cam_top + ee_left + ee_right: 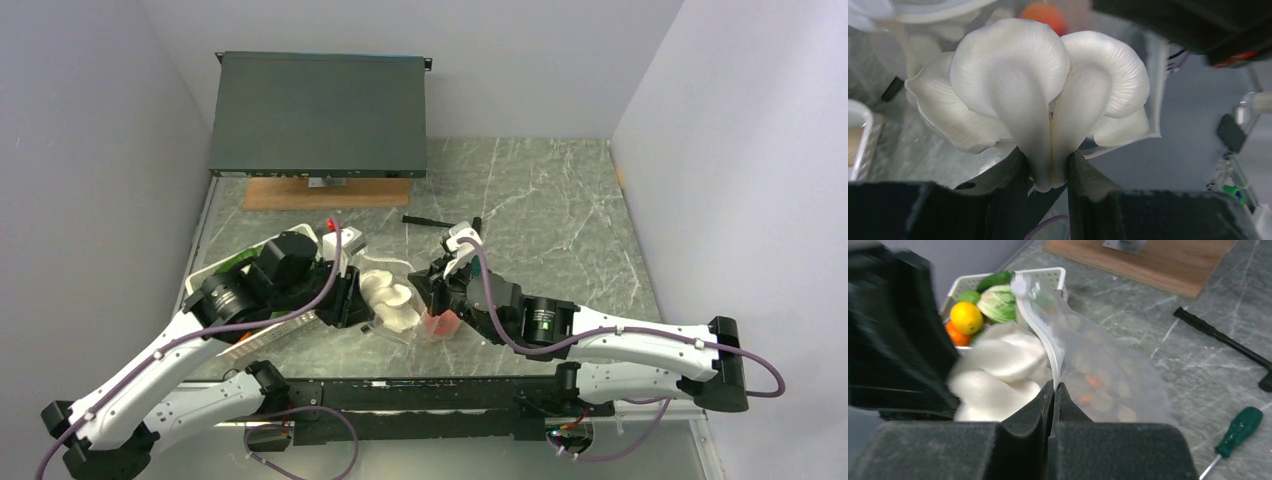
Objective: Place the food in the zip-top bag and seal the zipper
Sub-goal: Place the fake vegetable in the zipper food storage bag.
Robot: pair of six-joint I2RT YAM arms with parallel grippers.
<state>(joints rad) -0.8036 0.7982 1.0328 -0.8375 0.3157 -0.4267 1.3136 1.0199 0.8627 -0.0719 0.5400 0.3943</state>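
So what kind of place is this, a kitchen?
Probably a robotics test bench, not a kitchen: white panels enclose the table, a grey equipment box sits at the back, and a screwdriver lies on it.

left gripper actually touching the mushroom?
Touching. Left wrist view: the left gripper clamps the mushroom cluster by its stem, jaws pressed against both sides, no gap.

The mushroom cluster is white, lemon yellow, bag clear with dots.

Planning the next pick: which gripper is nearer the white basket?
Left. The left gripper, shut on the mushroom cluster, hangs just beside the white basket; the right gripper, pinching the zip-top bag, sits beyond the mushrooms.
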